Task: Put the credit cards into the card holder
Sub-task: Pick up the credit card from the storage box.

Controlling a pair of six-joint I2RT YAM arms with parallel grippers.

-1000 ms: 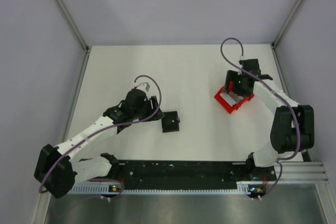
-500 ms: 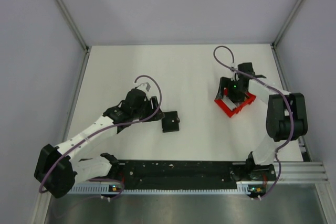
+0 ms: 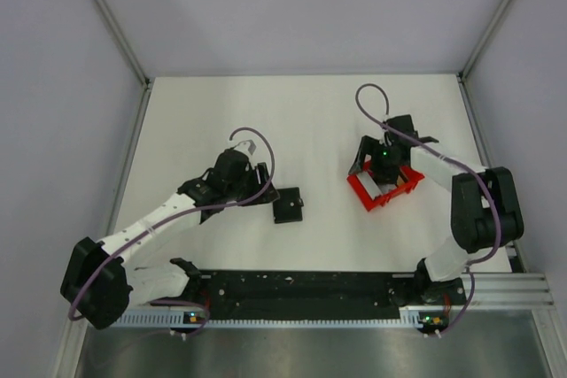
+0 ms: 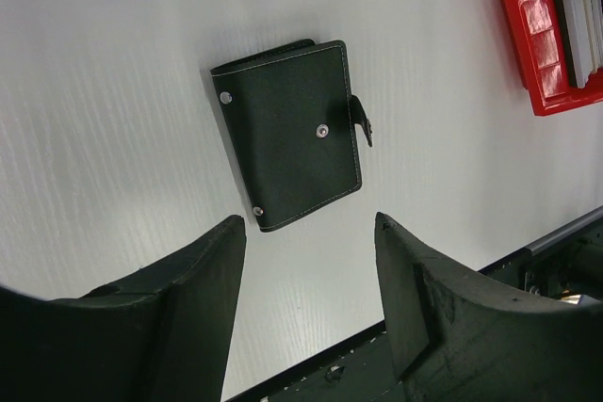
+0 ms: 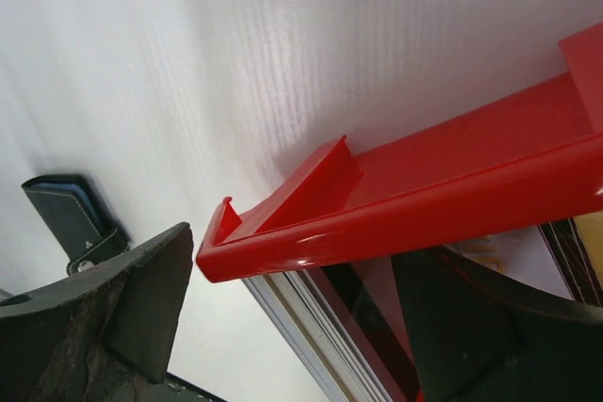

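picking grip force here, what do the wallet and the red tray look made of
The wallet looks like black leather or faux leather: matte, faintly grained, with pale stitching along its edges and small metal snap studs. The red tray seems to be hard moulded plastic with a glossy finish: its smooth rim shows sharp highlights and crisp, uniform edges.

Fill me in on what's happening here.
The right gripper reaches open into the red tray, its fingers either side of one wall, above the stacked credit cards. The left gripper hovers open beside the card holder, which lies shut on the table. No card is in either gripper.
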